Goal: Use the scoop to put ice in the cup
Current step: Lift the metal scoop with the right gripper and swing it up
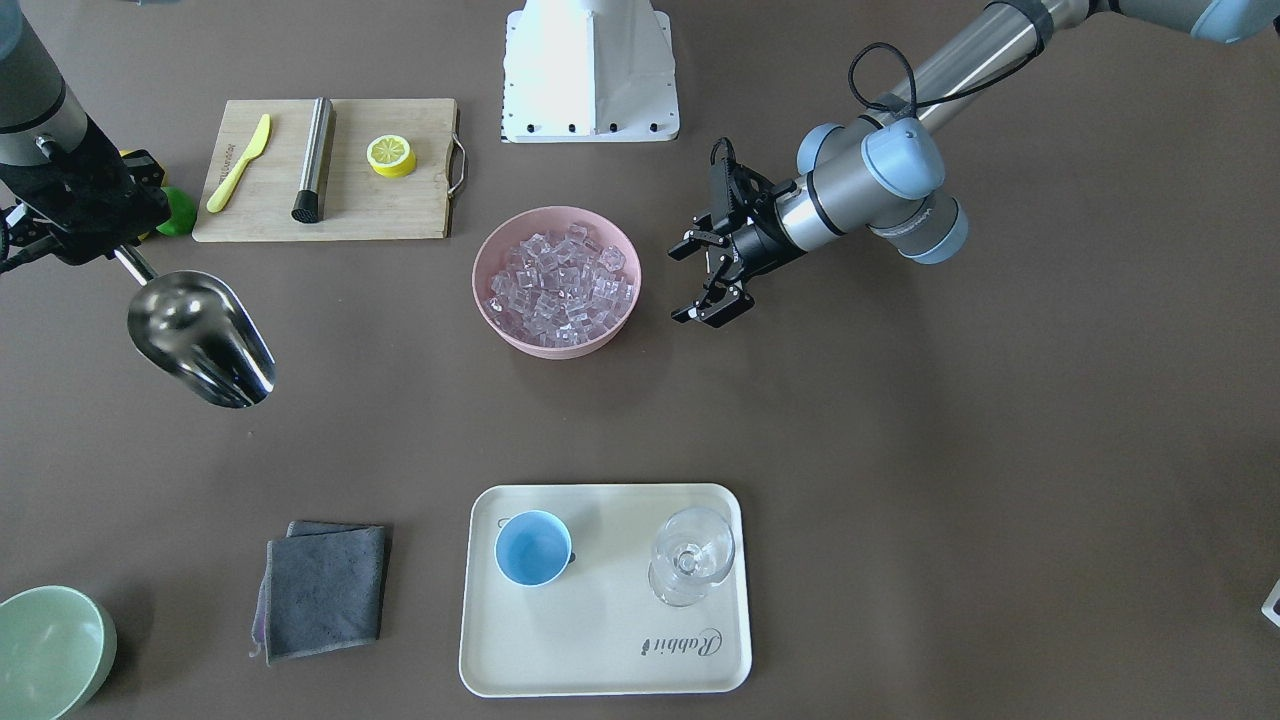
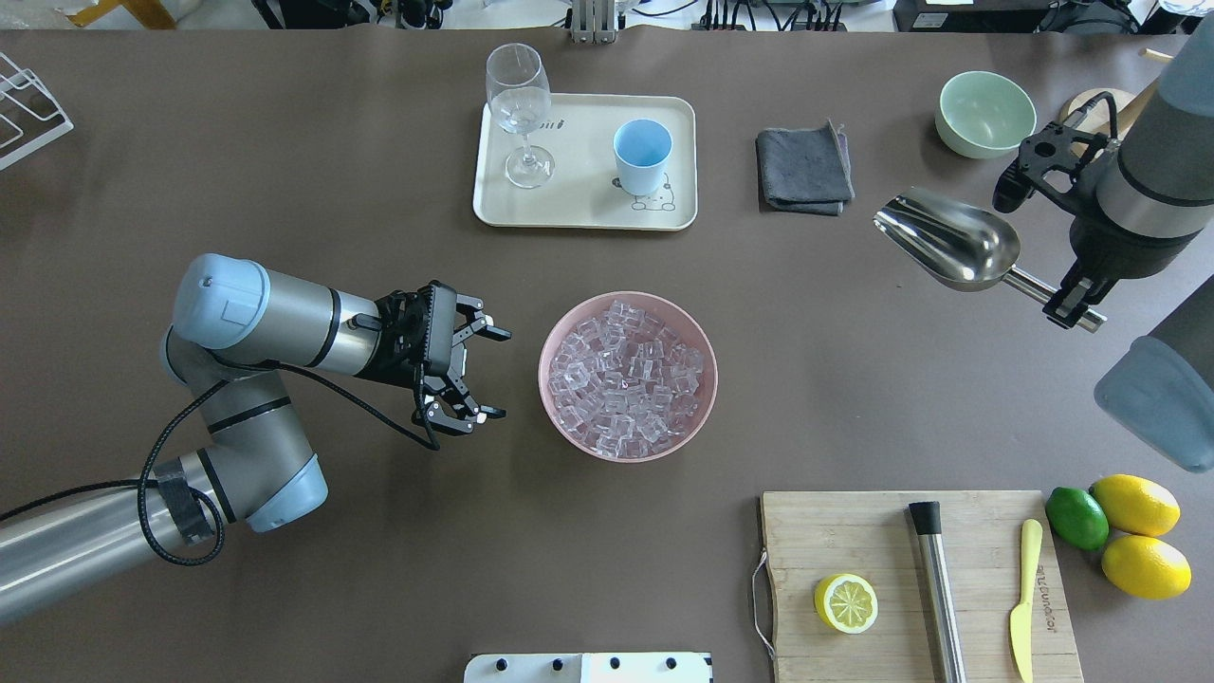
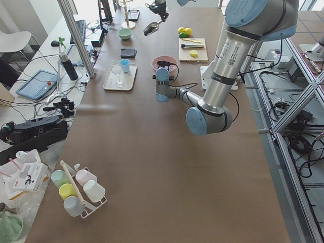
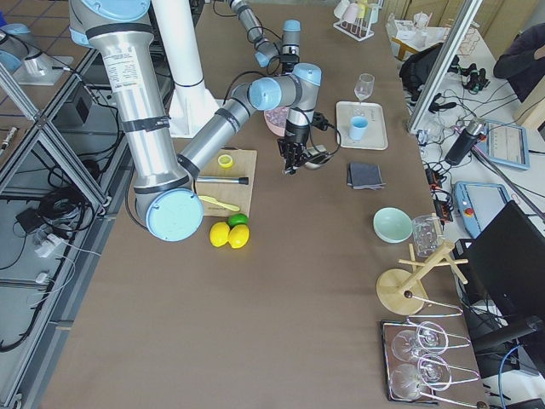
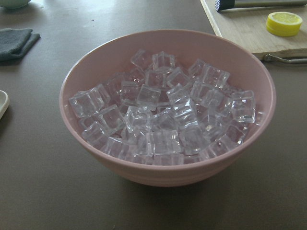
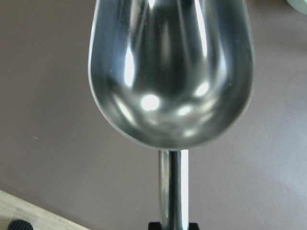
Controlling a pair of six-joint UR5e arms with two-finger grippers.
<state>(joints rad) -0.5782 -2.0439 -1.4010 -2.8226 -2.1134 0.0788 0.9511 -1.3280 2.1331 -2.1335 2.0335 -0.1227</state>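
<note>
Mirror-bright steel scoop [image 1: 200, 340], glassy clear ice [image 1: 560, 285], matt pink bowl [image 1: 556, 348]

A robotics lab: aluminium framing [image 3: 298, 101] is flanking the brown table [image 3: 152, 167], cables [image 3: 300, 144] are trailing over the floor [image 3: 304, 212], and a teach pendant [image 3: 36, 83] is lying nearby.

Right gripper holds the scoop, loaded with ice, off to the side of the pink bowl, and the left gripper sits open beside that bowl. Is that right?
Not quite: the scoop is empty; the right wrist view shows only bare steel inside. The ice is in the pink bowl. The rest stands: the right gripper holds the scoop, and the left gripper is open beside the bowl.
</note>
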